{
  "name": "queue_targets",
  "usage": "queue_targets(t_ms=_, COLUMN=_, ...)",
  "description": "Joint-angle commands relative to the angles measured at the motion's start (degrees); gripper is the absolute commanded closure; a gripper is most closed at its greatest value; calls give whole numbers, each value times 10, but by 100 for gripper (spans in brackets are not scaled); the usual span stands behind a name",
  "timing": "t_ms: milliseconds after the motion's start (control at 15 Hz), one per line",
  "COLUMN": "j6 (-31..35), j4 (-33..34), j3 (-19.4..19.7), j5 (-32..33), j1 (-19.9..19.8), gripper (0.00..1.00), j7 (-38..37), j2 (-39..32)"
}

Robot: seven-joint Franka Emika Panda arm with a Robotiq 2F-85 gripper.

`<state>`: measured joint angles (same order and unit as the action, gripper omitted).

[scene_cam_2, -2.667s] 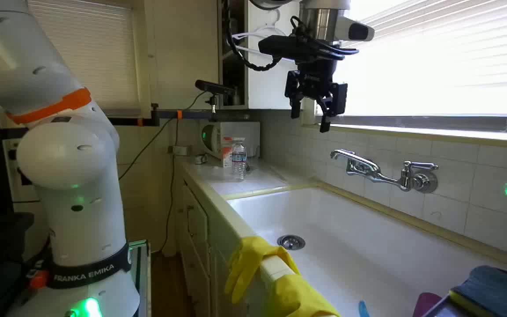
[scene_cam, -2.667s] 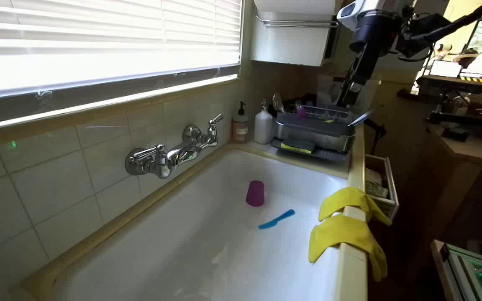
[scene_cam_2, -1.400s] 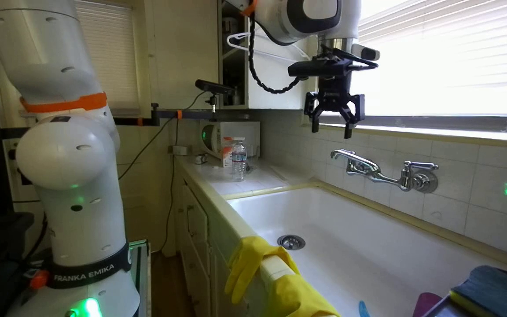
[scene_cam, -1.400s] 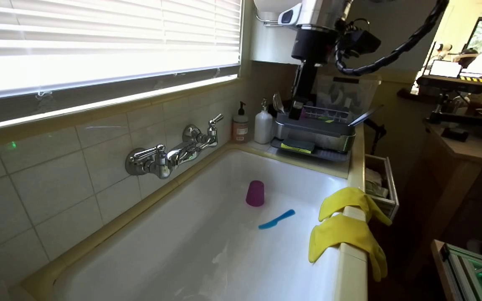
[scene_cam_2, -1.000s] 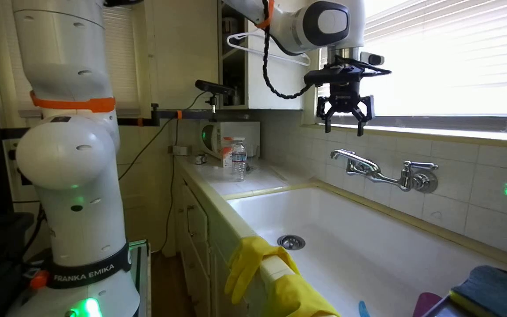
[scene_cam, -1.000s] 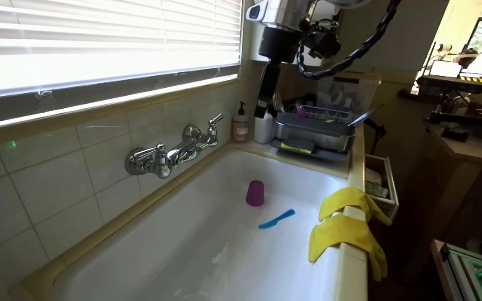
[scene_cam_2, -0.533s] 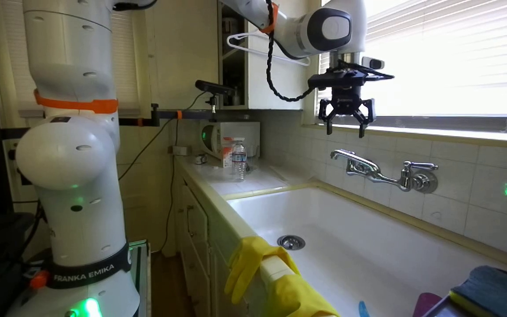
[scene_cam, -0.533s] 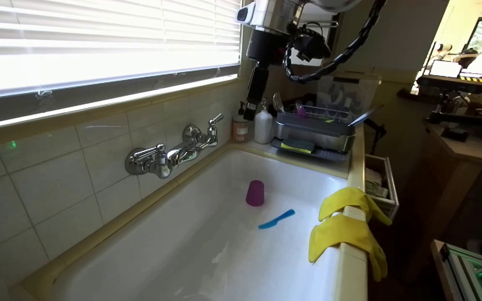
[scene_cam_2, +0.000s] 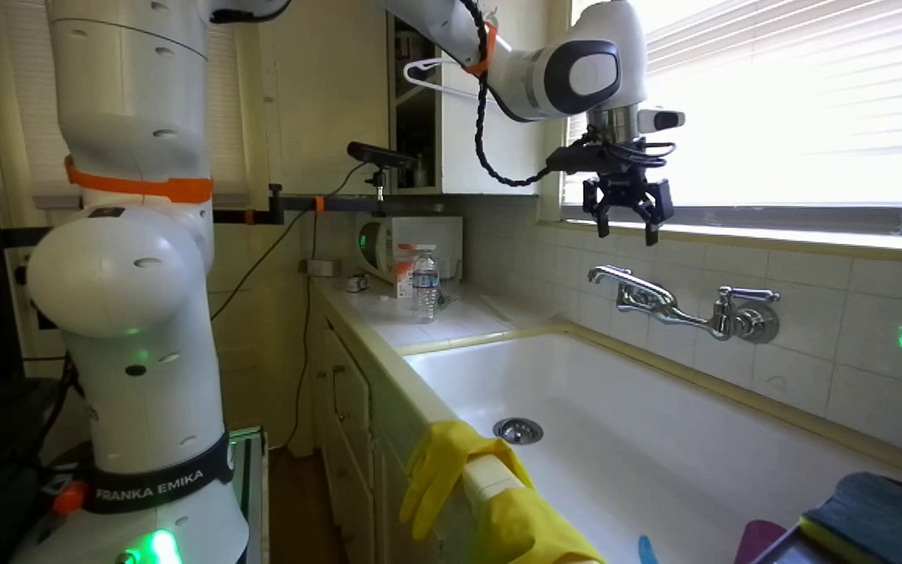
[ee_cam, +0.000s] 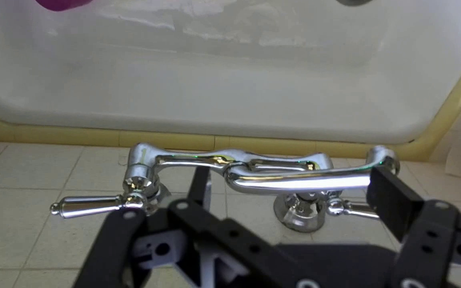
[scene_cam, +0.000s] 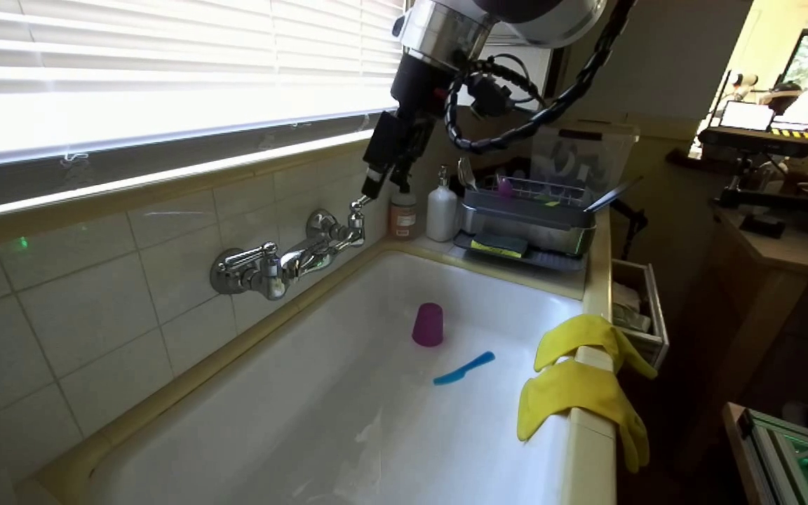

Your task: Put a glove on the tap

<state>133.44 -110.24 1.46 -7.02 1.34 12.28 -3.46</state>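
The claw [scene_cam_2: 628, 232] stands spread wide, holding nothing. Below it and apart from it is the tap [ee_cam: 290, 182], smooth chrome. Across the sink [scene_cam: 292, 393] and lower, well away from the claw, two yellow gloves [scene_cam: 572, 387] straddle the rim [scene_cam: 592, 456], cuffs hanging inside, finger ends outside; which is meant, I cannot tell. Either should handle as light, limp rubber: hard to break, sagging once lifted, perhaps clingy dry and slick wet. The fold over the rim or the loose cuff looks best to pinch.
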Motion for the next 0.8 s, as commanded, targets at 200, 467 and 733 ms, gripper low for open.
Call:
queue_targets(t_ms=200, j6=97, j4=-1, j3=-26, j5=0, j1=9, gripper=0, j7=-131, j2=-45)
queue_targets(t_ms=467, j6=81, j4=2, j3=-36, j5=-9, j1=6, gripper=0, j7=-120, j2=-49)
queue_targets(t_ms=733, j6=91, j4=1, j3=-38, j5=-11, j1=8, gripper=0, j7=-146, j2=-54)
